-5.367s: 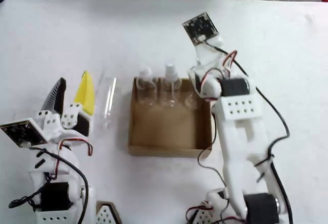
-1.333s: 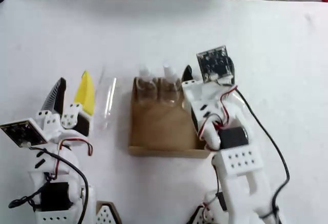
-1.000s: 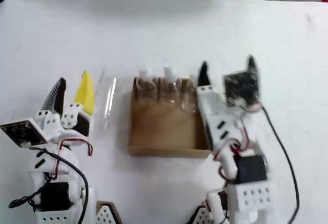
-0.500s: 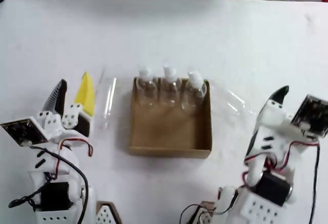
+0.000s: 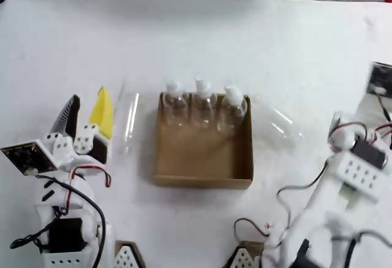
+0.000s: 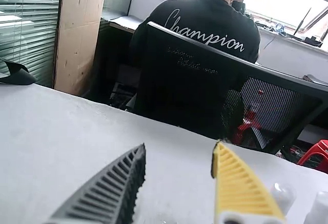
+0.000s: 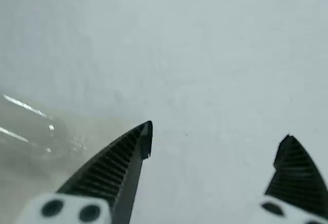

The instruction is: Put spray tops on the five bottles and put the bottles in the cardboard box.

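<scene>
Left tool (image 5: 86, 111): black and yellow fingers spread wide, holding nothing, over bench (image 5: 202, 29) left of cardboard box (image 5: 202, 157).
Right tool (image 7: 218, 134): spread wide, holding nothing, above bare bench.
Three bottles with spray tops (image 5: 203, 105): upright in row along box's far wall.
Clear bottle (image 5: 128, 121): lying between left tool and box.
Second clear bottle (image 5: 278, 124): lying just right of box.

white table (image 5: 184, 35) holds a cardboard box (image 5: 202, 157) between a left bottle (image 5: 130, 121) and a right bottle (image 5: 279, 124).
</scene>
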Controlling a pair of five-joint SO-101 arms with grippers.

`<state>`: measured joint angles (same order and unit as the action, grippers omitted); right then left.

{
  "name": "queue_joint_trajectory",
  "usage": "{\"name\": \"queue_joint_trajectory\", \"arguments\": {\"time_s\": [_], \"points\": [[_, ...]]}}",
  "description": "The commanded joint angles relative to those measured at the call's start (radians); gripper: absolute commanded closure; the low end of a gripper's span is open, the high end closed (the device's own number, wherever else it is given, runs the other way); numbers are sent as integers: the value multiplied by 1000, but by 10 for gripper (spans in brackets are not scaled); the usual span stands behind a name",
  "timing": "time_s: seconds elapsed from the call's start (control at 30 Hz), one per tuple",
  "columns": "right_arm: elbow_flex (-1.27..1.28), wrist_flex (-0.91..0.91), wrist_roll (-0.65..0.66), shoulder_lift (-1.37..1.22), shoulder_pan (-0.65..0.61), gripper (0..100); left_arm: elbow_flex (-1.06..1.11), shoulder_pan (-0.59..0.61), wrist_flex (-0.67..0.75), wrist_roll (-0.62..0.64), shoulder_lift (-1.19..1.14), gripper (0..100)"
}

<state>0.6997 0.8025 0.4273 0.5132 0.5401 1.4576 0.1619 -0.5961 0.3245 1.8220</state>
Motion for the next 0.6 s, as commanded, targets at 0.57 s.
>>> {"name": "queue_joint_trajectory", "arguments": {"time_s": [0.57], "points": [[115,47,489,-65,56,658,-31,4,-5,-8,8,793]]}}
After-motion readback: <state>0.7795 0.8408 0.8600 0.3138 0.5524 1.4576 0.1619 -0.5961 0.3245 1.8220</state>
